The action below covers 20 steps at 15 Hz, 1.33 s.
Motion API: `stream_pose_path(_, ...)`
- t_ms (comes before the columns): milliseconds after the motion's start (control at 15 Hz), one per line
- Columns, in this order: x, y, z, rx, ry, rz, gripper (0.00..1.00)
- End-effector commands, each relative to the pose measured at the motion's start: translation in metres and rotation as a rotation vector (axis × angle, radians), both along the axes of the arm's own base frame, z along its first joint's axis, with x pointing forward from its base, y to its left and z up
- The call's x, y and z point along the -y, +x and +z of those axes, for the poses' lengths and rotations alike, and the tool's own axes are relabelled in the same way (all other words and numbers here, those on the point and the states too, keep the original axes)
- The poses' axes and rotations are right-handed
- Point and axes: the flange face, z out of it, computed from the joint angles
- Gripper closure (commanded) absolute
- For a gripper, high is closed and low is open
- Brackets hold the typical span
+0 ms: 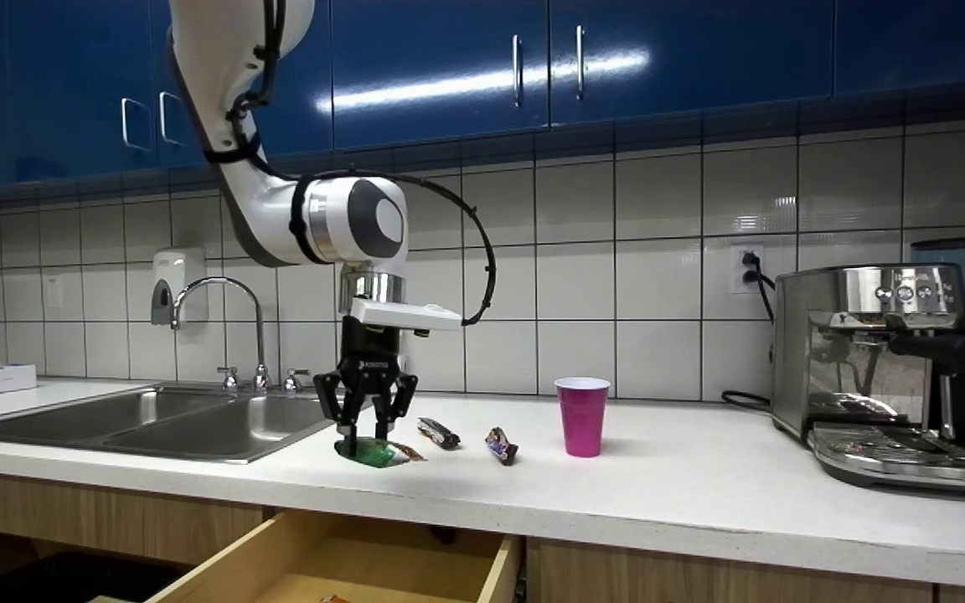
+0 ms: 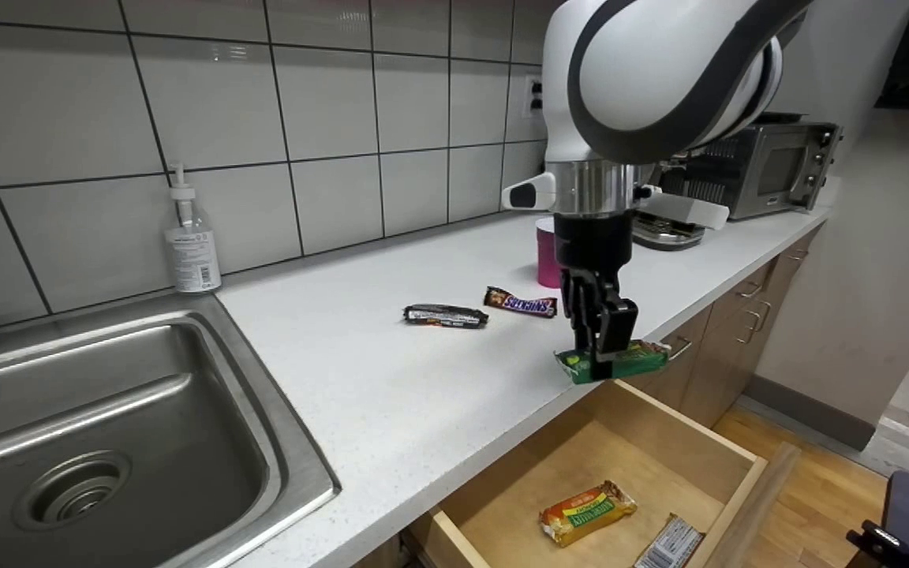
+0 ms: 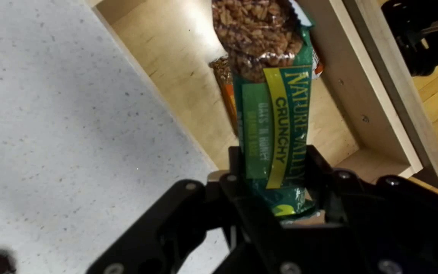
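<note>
My gripper (image 3: 274, 161) is shut on a green Nature Valley granola bar (image 3: 272, 121), its fingers pressing the long sides near one end. In the wrist view the bar's far end reaches out over the open drawer (image 2: 683, 422). Both exterior views show the green bar (image 2: 642, 359) held by the counter's front edge, with the gripper (image 1: 367, 441) pointing down. Inside the drawer lie an orange granola bar (image 2: 587, 513) and a pale-labelled bar (image 2: 671, 543). Behind the gripper, a dark wrapped bar (image 2: 445, 316) and a Snickers bar (image 2: 520, 302) rest on the counter.
A pink cup (image 1: 583, 419) stands upright on the white counter (image 1: 700, 486). The steel sink (image 2: 297, 457) lies to one side, with a faucet (image 1: 260, 335) and a pump bottle (image 2: 192, 248) behind it. An espresso machine (image 1: 868, 360) stands farther along.
</note>
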Motion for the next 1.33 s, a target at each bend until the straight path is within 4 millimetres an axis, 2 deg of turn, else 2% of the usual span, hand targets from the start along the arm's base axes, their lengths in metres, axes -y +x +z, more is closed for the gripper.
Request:
stream_pose_path(0,0.003,-0.023,-0.002,0.0,-0.024,0.066,0.84)
stream_pose_path(800,-0.014,-0.055,-0.056,0.025,-0.047,0.142,0.84)
stream_pose_path(1267,-0.025,-0.065,-0.092,0.037,-0.03,0.146,0.84)
